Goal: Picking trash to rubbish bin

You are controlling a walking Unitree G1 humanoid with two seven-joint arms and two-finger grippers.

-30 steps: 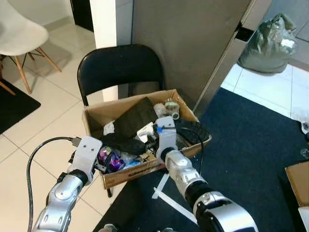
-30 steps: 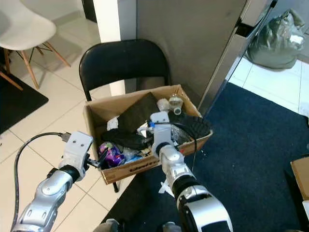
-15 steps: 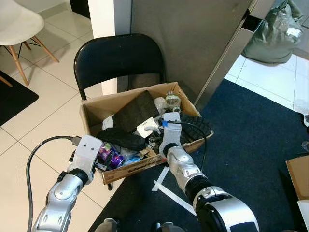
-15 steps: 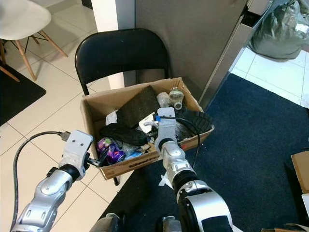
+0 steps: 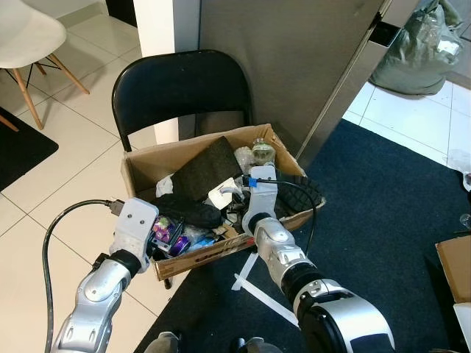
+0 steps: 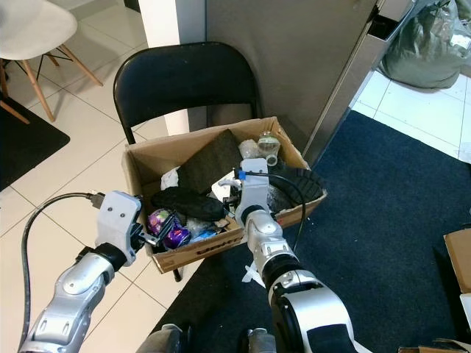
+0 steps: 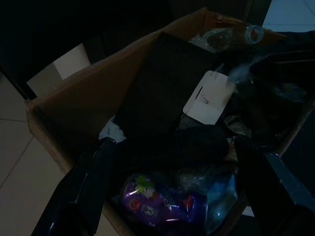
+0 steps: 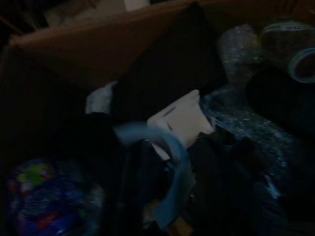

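**Both grippers poised over a cardboard box of trash set on a black folding chair.**

The cardboard box [image 5: 140,168] rests on the seat of the black chair [image 5: 176,92] and already holds a dark flat panel [image 5: 206,170], a white card [image 7: 209,97], a clear plastic bottle [image 5: 261,154], a black shoe [image 5: 298,193] at its right rim and a crushed purple drink can at its near-left corner. The left gripper [image 7: 172,196] hovers above the near-left corner, fingers spread wide with nothing between them, the can just beneath. The right gripper [image 6: 237,184] reaches over the box centre near the card; whether its fingers are parted cannot be told. Judged from this, the trash is largely gathered in the box, and what remains is unclear; a white strip [image 5: 246,283] lies on the dark carpet [image 5: 383,220] beside the chair.
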